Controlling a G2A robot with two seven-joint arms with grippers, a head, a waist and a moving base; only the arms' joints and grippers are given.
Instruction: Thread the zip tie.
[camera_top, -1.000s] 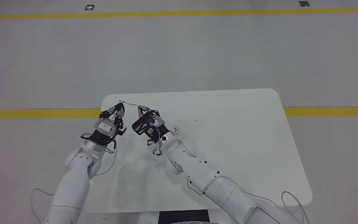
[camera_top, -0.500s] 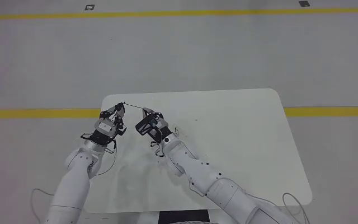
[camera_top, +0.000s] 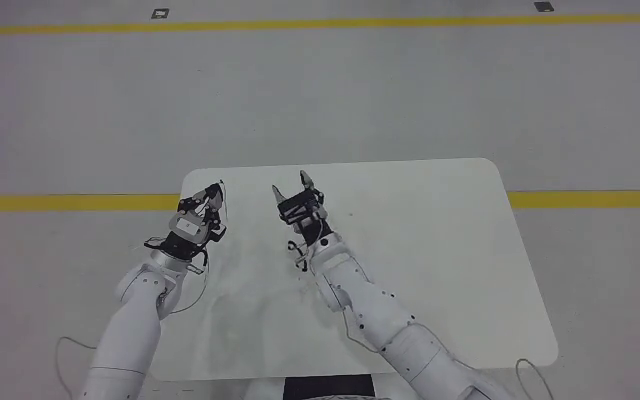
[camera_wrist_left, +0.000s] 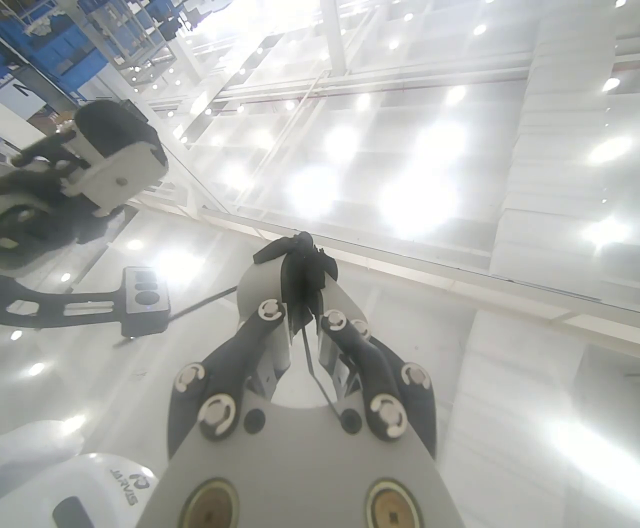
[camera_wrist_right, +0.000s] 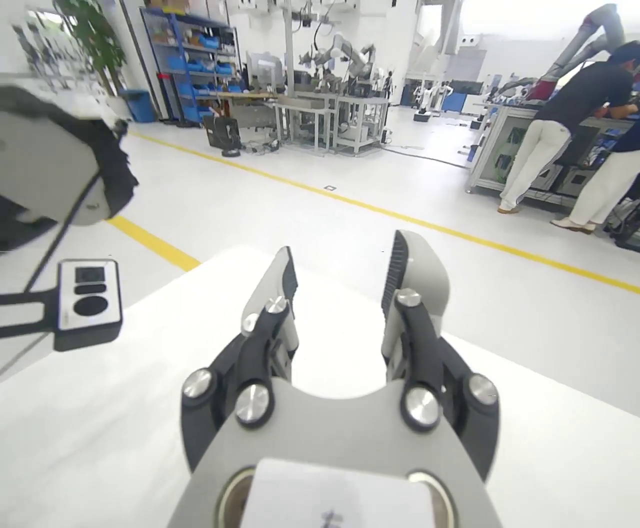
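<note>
white table (camera_top: 440, 250) was the largest thing before us, with both arms raised over its left end; the left gripper (camera_wrist_left: 300, 280) was clamped tight on the zip tie (camera_wrist_left: 311, 350), its pads pressed together on a dark bunched part at the tips, which we took for the head, though we could not tell for certain; the right gripper (camera_wrist_right: 342, 265) stood just beside it, toward the table's middle, its fingers spread wide with nothing between them; the two claws were near but apart.

the tie lay to the open claw's left, wholly in the left arm's keeping; its thin black strap ran from the pinched tips back along the left gripper toward that wrist, so its long axis followed the left claw's own length and did not point across the gap; we judged that the coming move would need the right claw to cross leftward and meet the strap side-on, or the left wrist to turn the tie toward it.
</note>
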